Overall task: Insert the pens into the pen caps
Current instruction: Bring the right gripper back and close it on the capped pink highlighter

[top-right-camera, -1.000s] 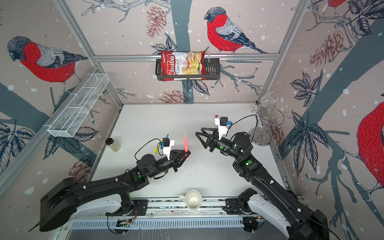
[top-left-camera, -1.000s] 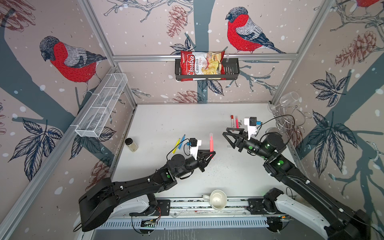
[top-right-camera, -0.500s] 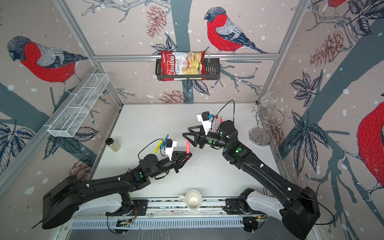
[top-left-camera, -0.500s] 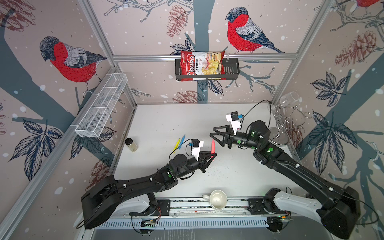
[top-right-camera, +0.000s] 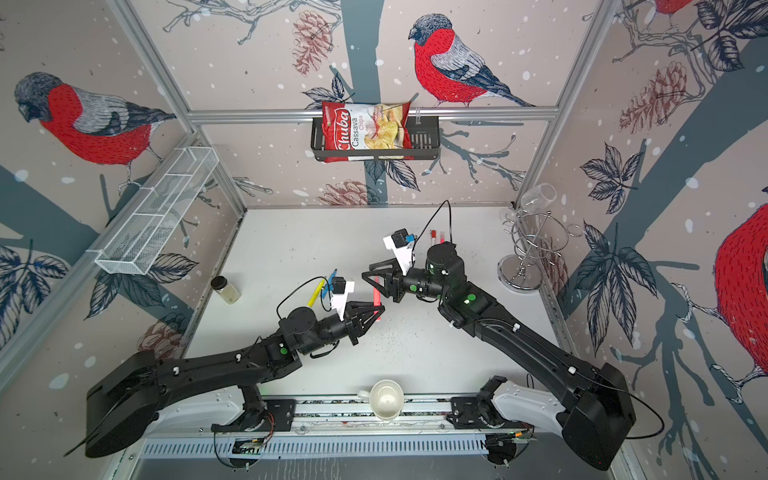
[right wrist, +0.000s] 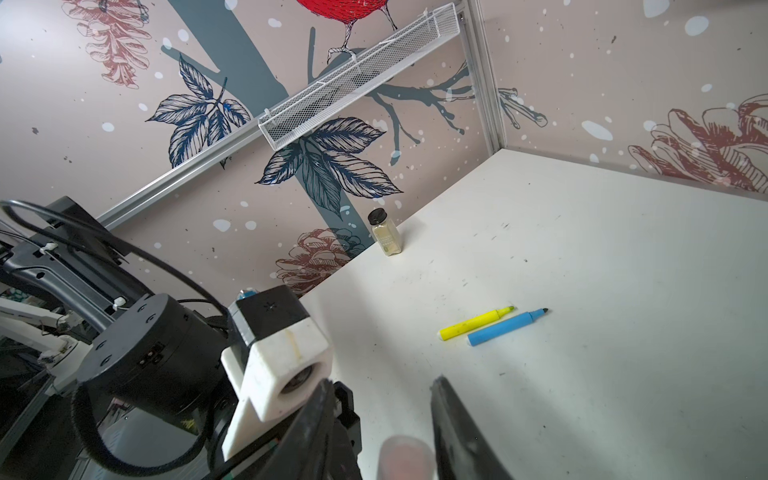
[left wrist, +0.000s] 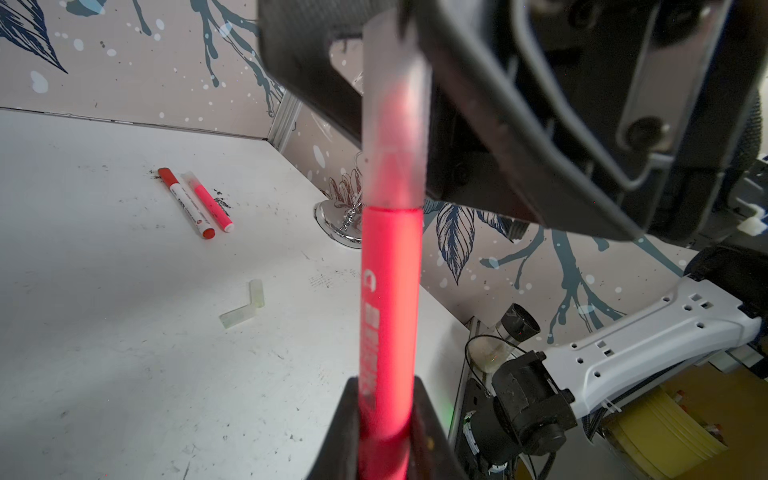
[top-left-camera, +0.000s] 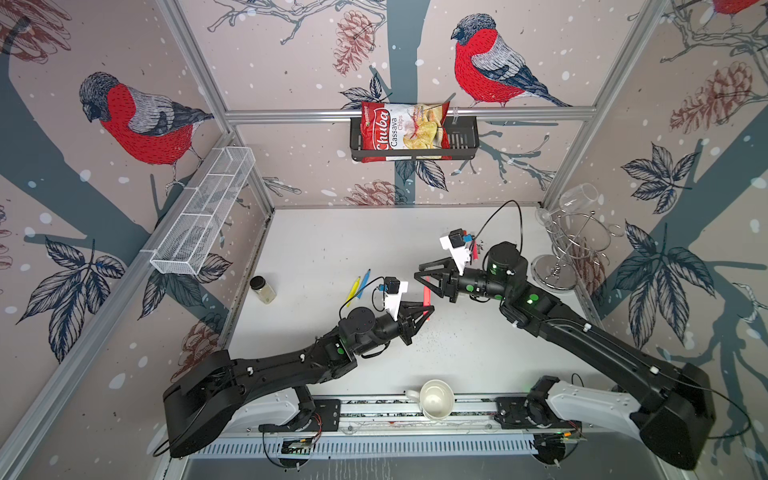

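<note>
Right hand (top-left-camera: pixel 419 274) was swung onto pink pen (top-left-camera: pixel 426 296) clamped tight in left hand (top-left-camera: pixel 430 309), cap (left wrist: pixel 394 104) straddled, grip unclear; cap could be jammed crooked by off-axis push.

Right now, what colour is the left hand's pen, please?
Pink-red pen, clearest in the left wrist view.

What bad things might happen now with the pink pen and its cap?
1. The left gripper pinches the pink pen only at its tail end, so a sideways push from the right gripper might tip it.
2. The clear cap sits between the right jaws with a gap on one side. If it isn't pushed on fully, it might drop off.
</note>
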Tool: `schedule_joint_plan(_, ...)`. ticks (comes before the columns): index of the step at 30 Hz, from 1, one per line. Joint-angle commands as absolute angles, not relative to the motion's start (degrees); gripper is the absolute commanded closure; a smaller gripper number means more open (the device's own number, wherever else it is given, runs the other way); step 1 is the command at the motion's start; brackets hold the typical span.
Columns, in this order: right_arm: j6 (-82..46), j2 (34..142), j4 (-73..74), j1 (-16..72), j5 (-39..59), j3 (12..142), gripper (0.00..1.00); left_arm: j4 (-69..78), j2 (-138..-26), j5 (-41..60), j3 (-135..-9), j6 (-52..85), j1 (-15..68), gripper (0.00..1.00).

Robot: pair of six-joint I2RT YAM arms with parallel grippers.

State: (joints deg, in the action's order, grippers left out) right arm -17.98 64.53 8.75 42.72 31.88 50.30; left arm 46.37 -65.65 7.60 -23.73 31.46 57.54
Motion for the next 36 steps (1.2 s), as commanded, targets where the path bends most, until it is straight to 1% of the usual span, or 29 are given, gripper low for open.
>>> schedule_joint_plan(1, -17.0, 64.4, 9.1, 43.0, 31.3, 50.4, 0.69, 48.8, -65.5, 8.5, -24.1, 31.3, 57.7, 0.98)
schedule_joint_plan(3, -17.1, 64.4, 9.0, 43.0, 31.1, 50.1, 0.74, 48.8, -65.2, 8.4, -24.1, 31.4, 57.7, 0.98)
schedule_joint_plan(8, -16.9, 64.2, 8.4, 43.2, 31.3, 49.4, 0.94, 48.9, -64.2, 8.0, -24.1, 31.1, 57.7, 0.98)
schedule_joint_plan(9, -16.8, 64.3, 8.1, 43.3, 31.3, 49.2, 0.97, 48.9, -63.9, 7.8, -24.1, 31.1, 57.7, 0.98)
schedule_joint_plan(10, -16.9, 64.2, 8.2, 43.3, 31.3, 48.9, 0.98, 49.0, -63.5, 7.6, -24.1, 31.1, 57.7, 0.98)
schedule_joint_plan(19, -18.7, 63.6, 9.7, 45.6, 31.5, 42.1, 0.98, 52.5, -61.8, 8.1, -24.0, 31.0, 57.4, 1.00)
schedule_joint_plan(27, -21.5, 63.1, 12.9, 48.6, 29.7, 35.9, 1.00, 55.1, -59.8, 11.2, -24.2, 32.6, 53.7, 1.00)
schedule_joint_plan(31, -23.7, 64.2, 16.2, 50.3, 29.1, 33.1, 1.00, 54.6, -58.5, 12.0, -24.8, 32.9, 51.8, 1.00)
schedule_joint_plan(36, -24.4, 64.9, 16.9, 52.2, 26.9, 32.1, 1.00, 51.7, -57.3, 11.4, -25.8, 31.4, 51.2, 1.00)
